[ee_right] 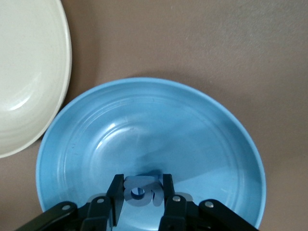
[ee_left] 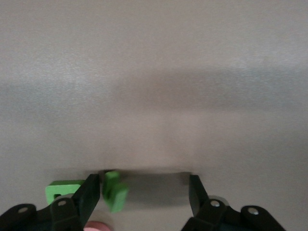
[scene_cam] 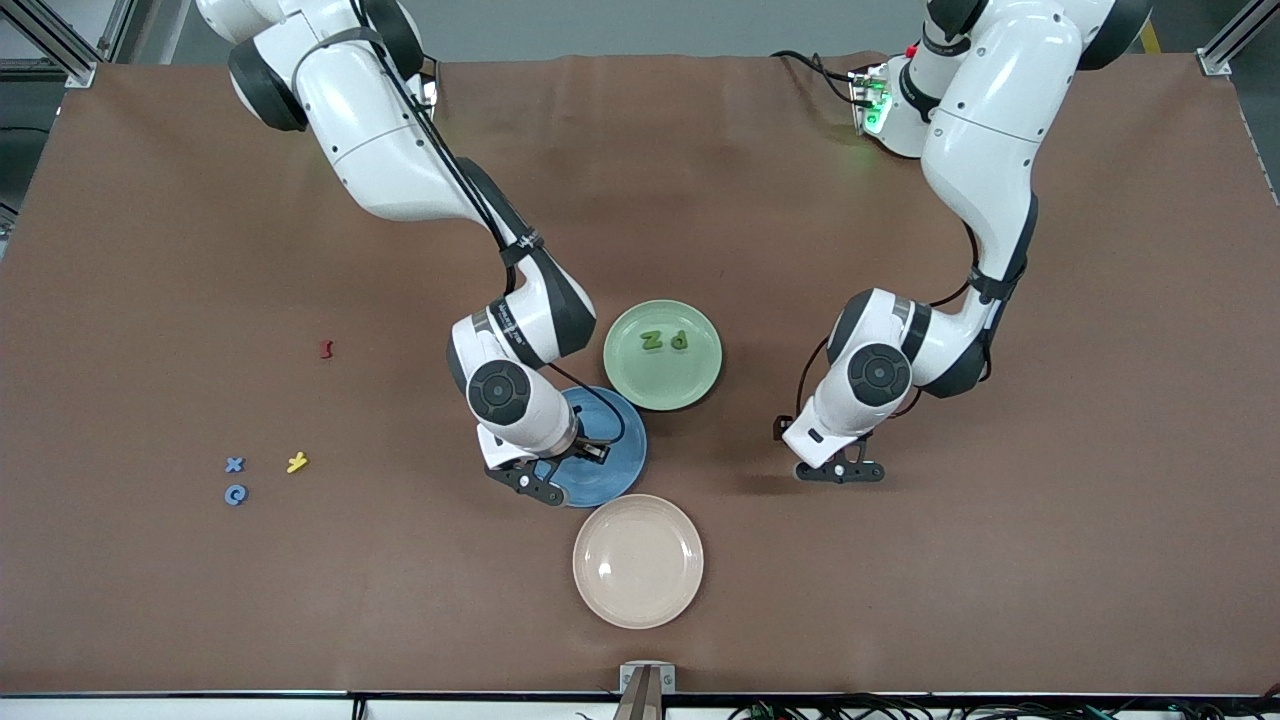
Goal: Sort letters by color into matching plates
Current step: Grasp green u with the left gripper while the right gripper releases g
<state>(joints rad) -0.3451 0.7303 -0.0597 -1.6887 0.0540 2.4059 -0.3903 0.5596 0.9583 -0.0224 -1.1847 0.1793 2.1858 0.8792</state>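
My right gripper [scene_cam: 560, 468] is over the blue plate [scene_cam: 615, 470], shut on a blue letter [ee_right: 142, 191] held just above the plate's floor [ee_right: 159, 130]. My left gripper [scene_cam: 840, 470] is low over the bare table toward the left arm's end, open [ee_left: 144, 190]. A green letter [ee_left: 114, 192] lies between its fingers, close against one finger. A second green letter [ee_left: 61, 190] lies just outside that finger. The pale green plate [scene_cam: 700, 385] holds two green letters [scene_cam: 652, 340] [scene_cam: 680, 340]. Two blue letters [scene_cam: 234, 464] [scene_cam: 235, 494] lie toward the right arm's end.
A cream plate [scene_cam: 638, 590] sits nearer the front camera than the blue plate, also in the right wrist view [ee_right: 29, 72]. A yellow piece [scene_cam: 297, 462] lies beside the blue letters, a red piece [scene_cam: 326, 349] farther back. A pink piece [ee_left: 97, 226] lies under the left gripper's finger.
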